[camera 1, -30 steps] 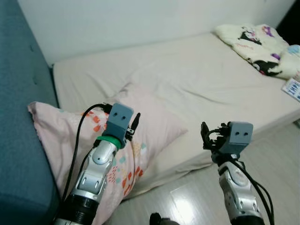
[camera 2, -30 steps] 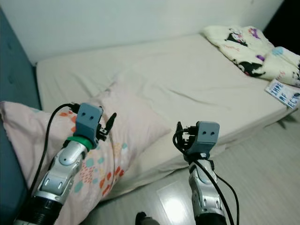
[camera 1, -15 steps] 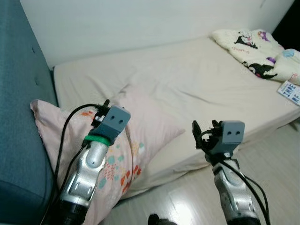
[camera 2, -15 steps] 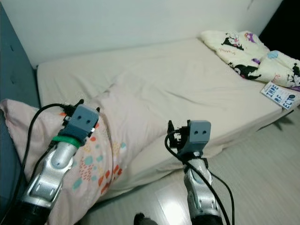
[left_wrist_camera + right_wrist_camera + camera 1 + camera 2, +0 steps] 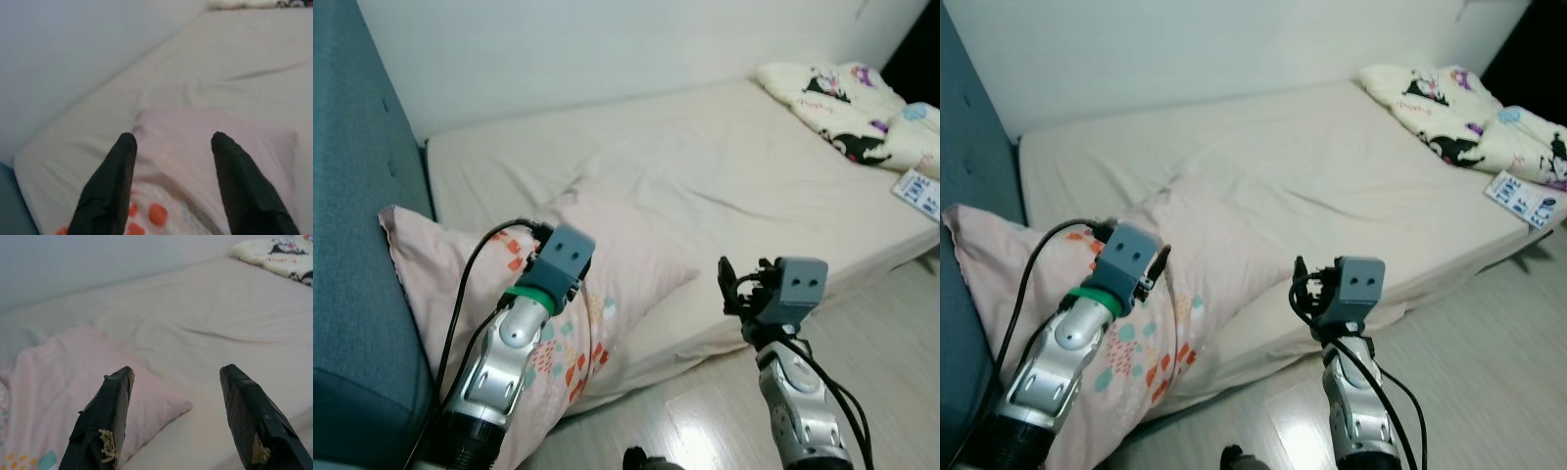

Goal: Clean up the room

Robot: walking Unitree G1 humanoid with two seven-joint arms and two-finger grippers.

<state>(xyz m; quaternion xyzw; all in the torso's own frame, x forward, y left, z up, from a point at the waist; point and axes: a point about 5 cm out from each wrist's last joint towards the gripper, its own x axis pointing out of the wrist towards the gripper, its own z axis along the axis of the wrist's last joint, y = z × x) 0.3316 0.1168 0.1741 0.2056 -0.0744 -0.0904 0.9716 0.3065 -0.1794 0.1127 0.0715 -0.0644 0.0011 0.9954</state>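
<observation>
A pale pink pillow with a patch of coloured dots and shapes point(image 5: 607, 274) is lying across the near corner of a low mattress covered in a cream sheet point(image 5: 724, 166), its printed end leaning against a teal upholstered panel point(image 5: 357, 225) and hanging over the mattress edge toward the floor. The left gripper point(image 5: 168, 142) is hovering directly above the pillow's middle, its two black fingers spread wide apart and holding nothing; in the left wrist view the pillow's plain pink end is showing between and beyond the fingertips. The right gripper point(image 5: 176, 374) is hanging over the mattress edge, beside the pillow's pointed corner, fingers likewise spread wide and empty. Neither gripper is touching the fabric. At the far end of the mattress a crumpled cream blanket with black and purple cartoon prints point(image 5: 847, 98) is lying, with a white printed booklet point(image 5: 920, 188) just beside it near the edge. Pale wood-look flooring point(image 5: 891, 333) is running along the mattress.
</observation>
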